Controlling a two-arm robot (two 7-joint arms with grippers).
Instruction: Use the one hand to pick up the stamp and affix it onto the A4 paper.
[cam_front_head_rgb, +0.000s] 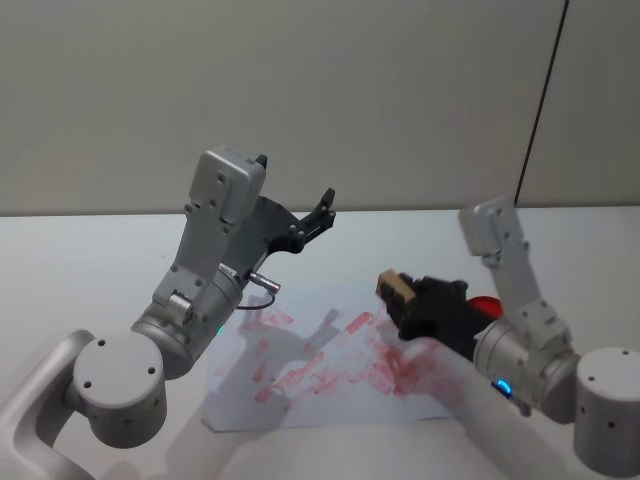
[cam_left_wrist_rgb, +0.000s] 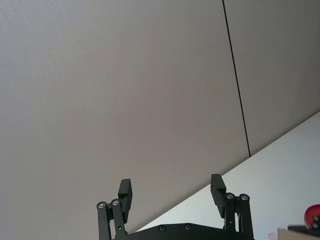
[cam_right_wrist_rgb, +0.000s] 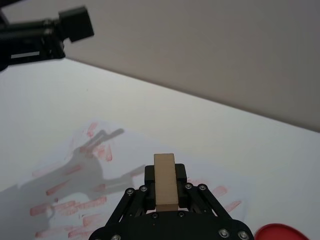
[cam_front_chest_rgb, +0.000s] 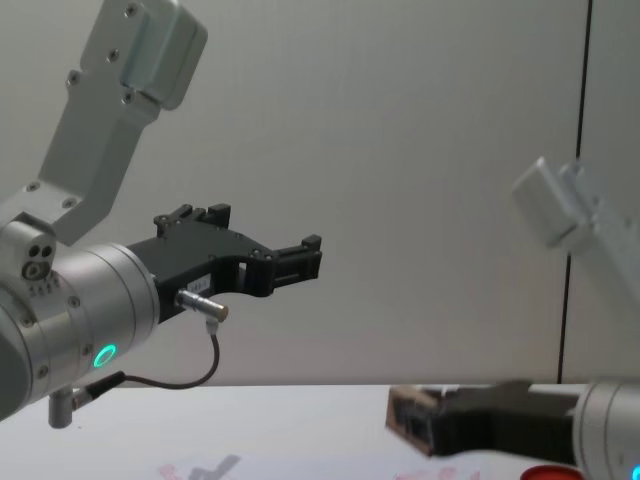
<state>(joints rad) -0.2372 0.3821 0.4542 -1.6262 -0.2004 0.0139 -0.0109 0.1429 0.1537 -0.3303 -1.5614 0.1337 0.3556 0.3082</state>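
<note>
Firstly, head view: we log the right gripper (cam_front_head_rgb: 400, 292) clenched on the stamp (cam_front_head_rgb: 396, 285), held over the A4 paper (cam_front_head_rgb: 300, 395); left gripper (cam_front_head_rgb: 322, 212) idle, high. Left wrist view: its fingers spread. Right wrist view: stamp's long axis runs along the fingers, end jutting forward. Chest view: stamp points toward robot's left. We judge it light, rigid wood; grip its flat sides.

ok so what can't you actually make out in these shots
Stamp face: right wrist view, its far end faces away from the camera.
Red disc: cut by the right wrist view's bottom edge; mostly behind the right arm in head view.
Paper, near right corner: head view, covered by the right arm.
Left claw: open, raised, idle.
</note>
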